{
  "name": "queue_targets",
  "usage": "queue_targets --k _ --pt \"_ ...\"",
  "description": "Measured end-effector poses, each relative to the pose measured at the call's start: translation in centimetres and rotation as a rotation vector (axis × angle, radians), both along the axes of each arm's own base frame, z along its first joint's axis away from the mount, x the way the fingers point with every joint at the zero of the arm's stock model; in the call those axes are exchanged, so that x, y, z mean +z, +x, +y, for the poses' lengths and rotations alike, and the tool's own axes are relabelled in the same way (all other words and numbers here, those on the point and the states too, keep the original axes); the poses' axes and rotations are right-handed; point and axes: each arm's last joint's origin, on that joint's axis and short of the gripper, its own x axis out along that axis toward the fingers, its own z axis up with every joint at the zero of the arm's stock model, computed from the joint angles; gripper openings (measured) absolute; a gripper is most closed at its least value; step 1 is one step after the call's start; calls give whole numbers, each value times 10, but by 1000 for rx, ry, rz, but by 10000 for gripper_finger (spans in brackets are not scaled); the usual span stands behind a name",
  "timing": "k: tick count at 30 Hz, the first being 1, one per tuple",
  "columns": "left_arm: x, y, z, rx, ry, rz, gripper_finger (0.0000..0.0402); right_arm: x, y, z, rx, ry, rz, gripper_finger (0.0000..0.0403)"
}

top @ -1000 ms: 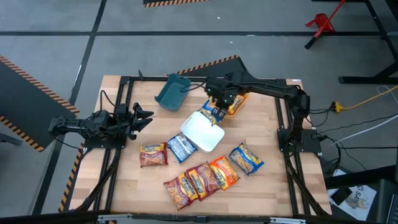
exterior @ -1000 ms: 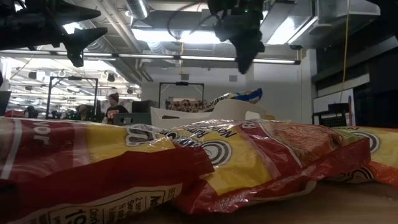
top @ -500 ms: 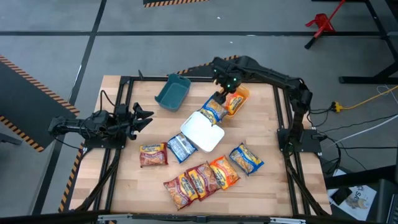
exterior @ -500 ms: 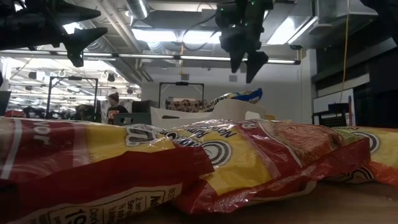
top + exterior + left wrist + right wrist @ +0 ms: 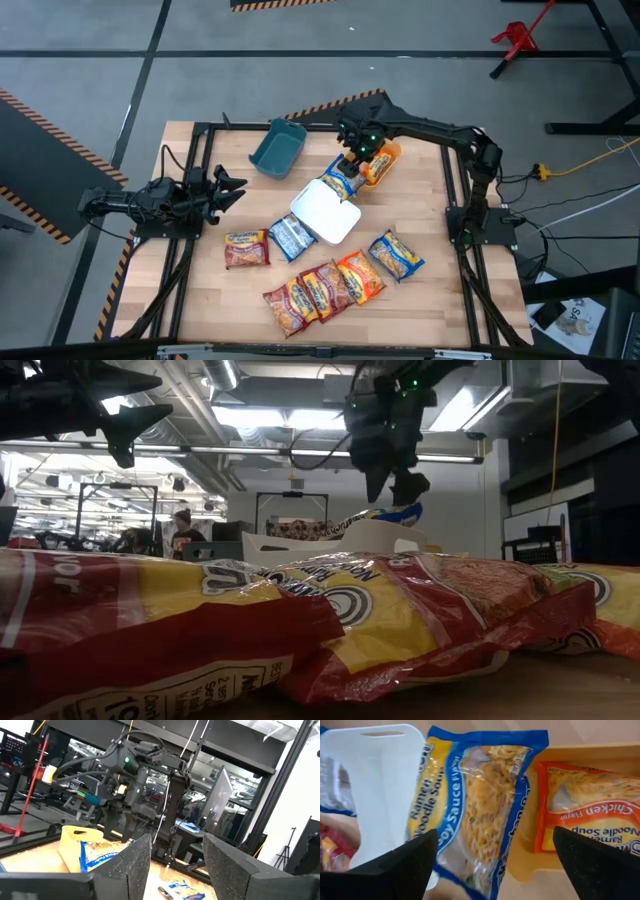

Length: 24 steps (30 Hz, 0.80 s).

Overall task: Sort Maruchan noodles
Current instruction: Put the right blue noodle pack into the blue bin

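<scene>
A blue Maruchan noodle packet (image 5: 480,805) lies tilted between the white bin (image 5: 325,212) and the orange bin (image 5: 385,160), one long edge on the white bin's rim (image 5: 415,780). An orange packet (image 5: 592,812) lies inside the orange bin. My right gripper (image 5: 353,157) hangs open just above the blue packet, its fingers standing wide on either side and touching nothing. My left gripper (image 5: 232,190) waits open at the table's left edge. Several more packets, red, orange and blue, lie flat on the table's near half (image 5: 325,288).
A teal bin (image 5: 278,148) stands at the far left of centre. A red packet (image 5: 246,248) and a blue one (image 5: 292,237) lie near the white bin, and another blue one (image 5: 396,254) lies toward the right. People show in the room beyond the table (image 5: 182,530).
My right gripper has opened above the blue packet, which still rests on the white bin's rim. The gripper rose and drew toward the far edge, then came back down over the packet, now open.
</scene>
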Motion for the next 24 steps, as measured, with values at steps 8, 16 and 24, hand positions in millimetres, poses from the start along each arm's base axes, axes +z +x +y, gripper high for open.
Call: queue_targets --k 8,16,24 --pt "0 0 0 0 0 0 174 -23 1 3 22 89 -43 376" --pt "0 0 1 36 -11 0 174 -29 -2 4 22 91 -16 306" --pt "0 0 1 52 -10 2 174 -29 -2 4 46 84 -20 104"
